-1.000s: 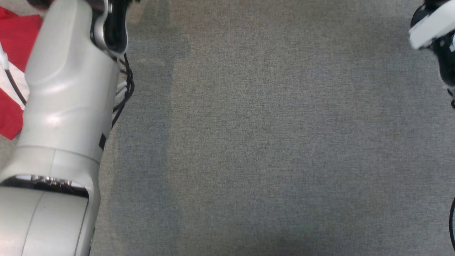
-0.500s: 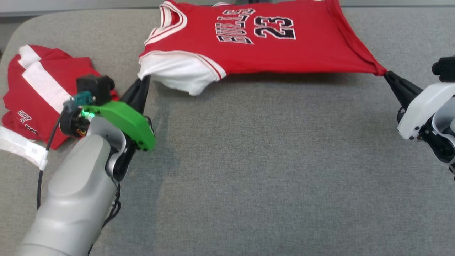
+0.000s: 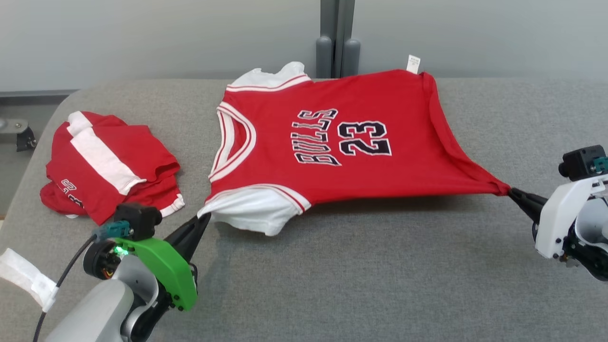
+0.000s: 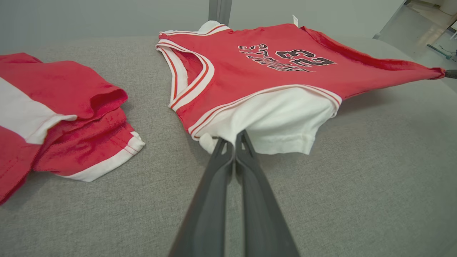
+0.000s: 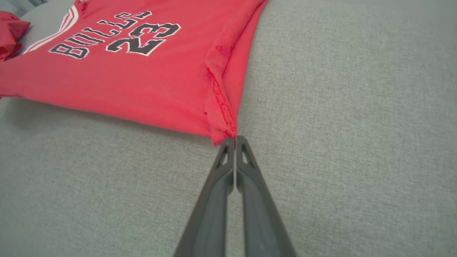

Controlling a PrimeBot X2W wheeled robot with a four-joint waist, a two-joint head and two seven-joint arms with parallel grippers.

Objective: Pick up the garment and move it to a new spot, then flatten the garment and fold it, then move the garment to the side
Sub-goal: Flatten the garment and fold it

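Note:
The garment point(image 3: 332, 147) is a red sleeveless jersey with white trim, black "BULLS 23" lettering and a white under-layer, spread across the grey padded surface point(image 3: 380, 266). My left gripper point(image 3: 203, 218) is shut on its white shoulder corner point(image 4: 217, 141), at the lower left. My right gripper point(image 3: 512, 192) is shut on the red hem corner point(image 5: 225, 134), at the right. The near edge is pulled taut between the two and lifted a little off the surface. In the left wrist view the jersey point(image 4: 285, 67) stretches away to the right; the right wrist view has the lettering point(image 5: 114, 35) at upper left.
A second red and white garment point(image 3: 104, 166) lies folded at the left of the surface point(image 4: 53, 107). A grey wall with a vertical post point(image 3: 336, 42) stands behind. The surface's rounded edge runs along the far left. Bare grey padding lies in front of the jersey.
The head camera has tilted up, from bare padding to the whole jersey and the wall behind. Both grippers stay shut on the jersey's corners.

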